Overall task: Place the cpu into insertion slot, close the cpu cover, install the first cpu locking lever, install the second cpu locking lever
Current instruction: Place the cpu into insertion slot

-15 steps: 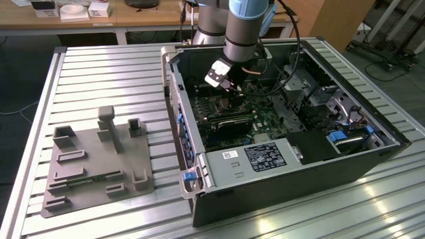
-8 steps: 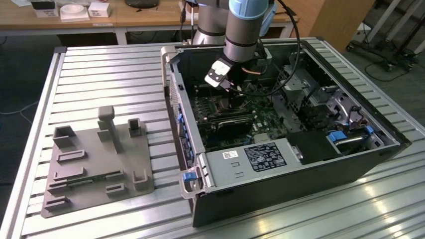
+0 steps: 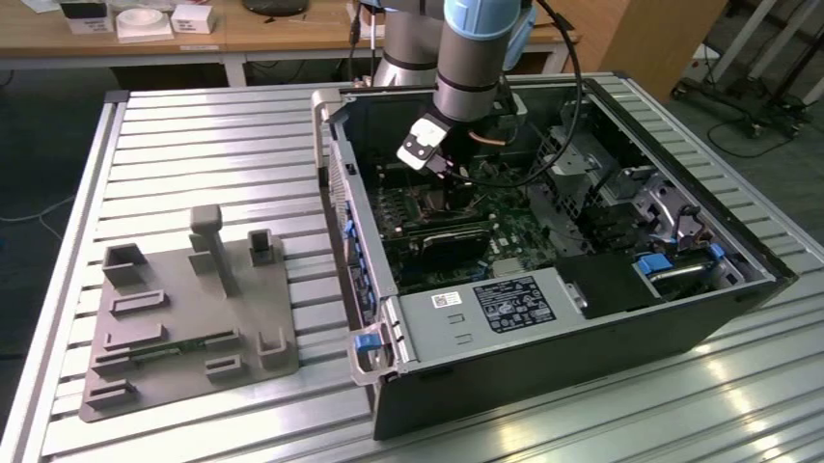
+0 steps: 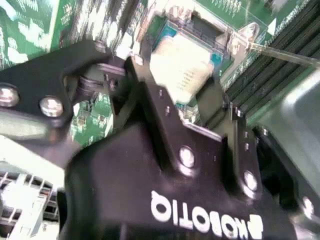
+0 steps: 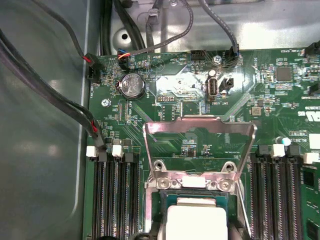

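cpu (image 5: 196,222): pale metal top up, lying square within the insertion slot (image 5: 172,199) on the green motherboard (image 5: 165,105), inside the open computer case (image 3: 721,289) on my worktop (image 3: 193,145).
my tool (image 4: 177,82): down inside the case, right over the cpu; I cannot tell whether it grips the chip or not.
cpu from tool: straight below, along my approach line, edges parallel to the slot's rim.
cpu cover (image 5: 200,121): swung open off the slot, hinged at the slot's edge, board showing through its window.
memory slots (image 5: 115,200): flank the slot, clear of the chip.
stage, as I judge it: chip at or in its seat; cover not yet closed.
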`<act>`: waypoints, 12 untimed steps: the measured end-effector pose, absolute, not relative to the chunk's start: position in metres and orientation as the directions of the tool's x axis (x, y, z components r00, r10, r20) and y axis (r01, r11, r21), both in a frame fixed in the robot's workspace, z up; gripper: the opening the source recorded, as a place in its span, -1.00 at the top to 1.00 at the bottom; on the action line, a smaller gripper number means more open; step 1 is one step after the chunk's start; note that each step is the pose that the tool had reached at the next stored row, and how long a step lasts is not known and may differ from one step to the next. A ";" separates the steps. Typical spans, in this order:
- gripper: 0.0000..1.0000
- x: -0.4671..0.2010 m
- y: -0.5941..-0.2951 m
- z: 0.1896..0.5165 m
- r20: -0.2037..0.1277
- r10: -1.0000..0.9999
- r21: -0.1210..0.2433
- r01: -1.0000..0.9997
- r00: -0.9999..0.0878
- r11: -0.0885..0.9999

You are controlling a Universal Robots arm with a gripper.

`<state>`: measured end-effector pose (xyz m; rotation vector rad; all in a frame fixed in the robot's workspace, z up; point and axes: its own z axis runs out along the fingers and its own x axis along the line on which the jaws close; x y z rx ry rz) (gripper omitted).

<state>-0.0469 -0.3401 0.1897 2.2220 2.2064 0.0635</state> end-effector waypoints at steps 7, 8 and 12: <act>-0.22 -0.047 -0.340 0.192 0.021 1.000 0.034 0.999 0.007 -0.007; -0.22 -0.047 -0.340 0.193 0.021 1.000 0.035 0.999 0.007 -0.007; -0.22 -0.047 -0.340 0.193 0.021 1.000 0.035 0.999 0.007 -0.007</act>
